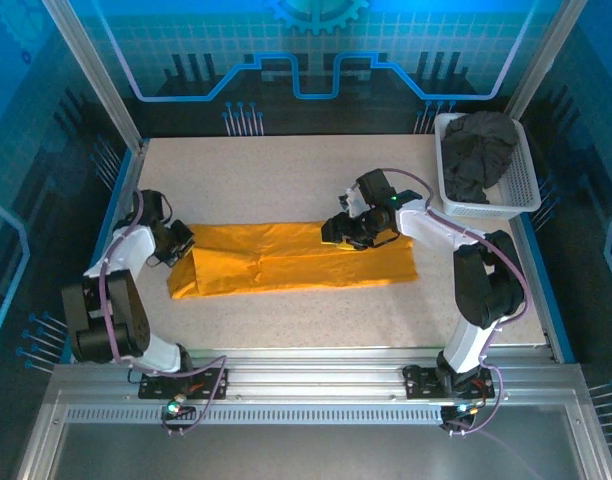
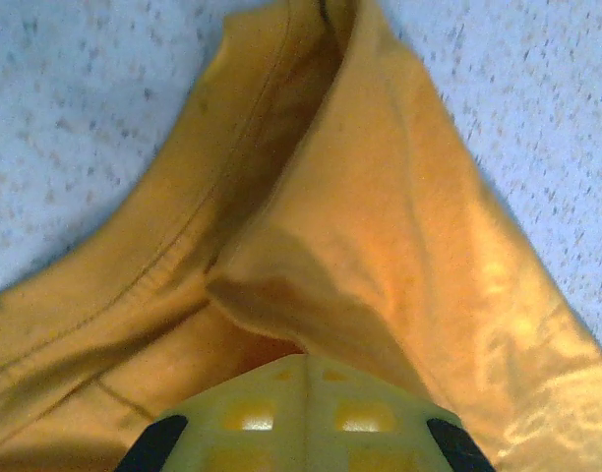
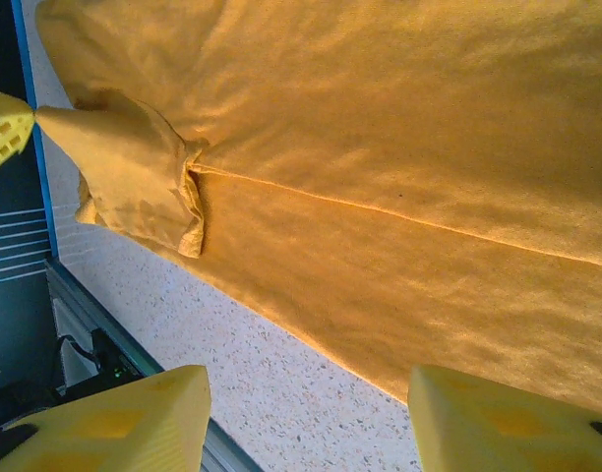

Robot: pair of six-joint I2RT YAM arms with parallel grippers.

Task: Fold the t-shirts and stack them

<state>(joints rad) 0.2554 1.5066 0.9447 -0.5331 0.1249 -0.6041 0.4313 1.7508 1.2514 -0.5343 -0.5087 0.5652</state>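
Observation:
The orange-yellow t-shirt (image 1: 296, 260) lies on the table folded into a long strip. My left gripper (image 1: 179, 247) is at its left end, jaws shut on a pinch of the cloth (image 2: 281, 285) right at the fingertips (image 2: 303, 379). In the right wrist view the shirt (image 3: 380, 147) spreads flat, and its far corner is drawn to a point at the left gripper's finger (image 3: 4, 133). My right gripper (image 1: 346, 230) hovers over the strip's upper middle, open, fingers (image 3: 114, 423) wide apart with nothing between them. The charcoal grey t-shirt (image 1: 478, 150) sits crumpled in the basket.
The white mesh basket (image 1: 526, 185) stands at the table's back right corner. Bare speckled tabletop (image 1: 286, 180) surrounds the orange strip. Blue rails edge the table at left and right, and a metal rail (image 1: 306, 360) runs along the front.

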